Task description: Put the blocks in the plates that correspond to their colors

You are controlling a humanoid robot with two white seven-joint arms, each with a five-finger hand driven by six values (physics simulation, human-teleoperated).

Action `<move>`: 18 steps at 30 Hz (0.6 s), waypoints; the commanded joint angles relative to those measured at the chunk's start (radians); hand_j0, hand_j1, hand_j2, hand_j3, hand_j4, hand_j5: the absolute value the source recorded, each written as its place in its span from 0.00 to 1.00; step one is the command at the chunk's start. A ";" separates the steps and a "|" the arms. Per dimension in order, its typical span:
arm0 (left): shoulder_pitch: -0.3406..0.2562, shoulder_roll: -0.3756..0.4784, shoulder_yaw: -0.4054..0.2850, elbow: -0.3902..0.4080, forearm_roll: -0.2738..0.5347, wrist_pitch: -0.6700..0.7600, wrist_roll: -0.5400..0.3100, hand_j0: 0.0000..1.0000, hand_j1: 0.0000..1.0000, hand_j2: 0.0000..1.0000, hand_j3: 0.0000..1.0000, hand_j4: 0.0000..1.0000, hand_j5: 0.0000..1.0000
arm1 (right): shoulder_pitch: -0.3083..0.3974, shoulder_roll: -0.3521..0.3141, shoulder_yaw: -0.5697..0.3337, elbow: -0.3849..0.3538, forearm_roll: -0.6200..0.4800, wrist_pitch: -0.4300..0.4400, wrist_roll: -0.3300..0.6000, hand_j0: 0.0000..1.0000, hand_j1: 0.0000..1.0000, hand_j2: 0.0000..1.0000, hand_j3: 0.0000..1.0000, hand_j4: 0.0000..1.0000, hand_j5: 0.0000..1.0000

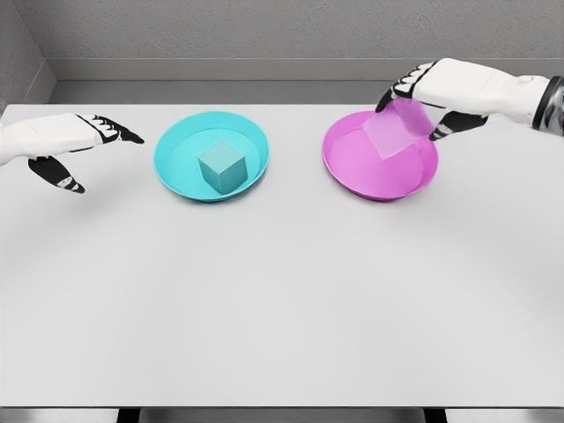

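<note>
A cyan block (220,166) sits inside the cyan plate (172,167) at the left centre of the table. The magenta plate (352,176) lies to the right. A pink block (398,129) hangs tilted over the magenta plate's far part, held between the fingers and thumb of my right hand (421,113), whose arm enters from the right edge. My left hand (92,145) hovers left of the cyan plate, fingers stretched toward it and thumb down, holding nothing.
The plates rest on a white table (282,308) with a grey wall behind. The table's front edge runs along the bottom of the view, with a wide bare stretch before it.
</note>
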 commanded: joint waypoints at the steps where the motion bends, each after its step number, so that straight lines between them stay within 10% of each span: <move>1: -0.001 0.001 0.002 0.000 0.006 0.002 0.001 1.00 1.00 1.00 1.00 1.00 1.00 | -0.009 0.105 0.004 0.159 -0.001 0.003 0.000 0.65 0.65 0.65 0.65 0.65 0.65; 7: -0.001 0.001 0.002 0.000 0.006 0.002 0.001 1.00 1.00 1.00 1.00 1.00 1.00 | -0.014 0.141 -0.007 0.287 0.011 0.003 0.000 1.00 1.00 1.00 1.00 1.00 1.00; 11: 0.000 0.001 0.002 -0.002 0.006 0.002 0.001 1.00 1.00 1.00 1.00 1.00 1.00 | -0.014 0.090 -0.164 0.361 0.011 0.003 0.000 1.00 1.00 1.00 1.00 1.00 1.00; 18: 0.000 0.001 0.002 0.000 0.006 0.002 0.001 1.00 1.00 1.00 1.00 1.00 1.00 | 0.018 0.056 -0.171 0.362 0.022 0.003 0.000 1.00 1.00 1.00 1.00 1.00 1.00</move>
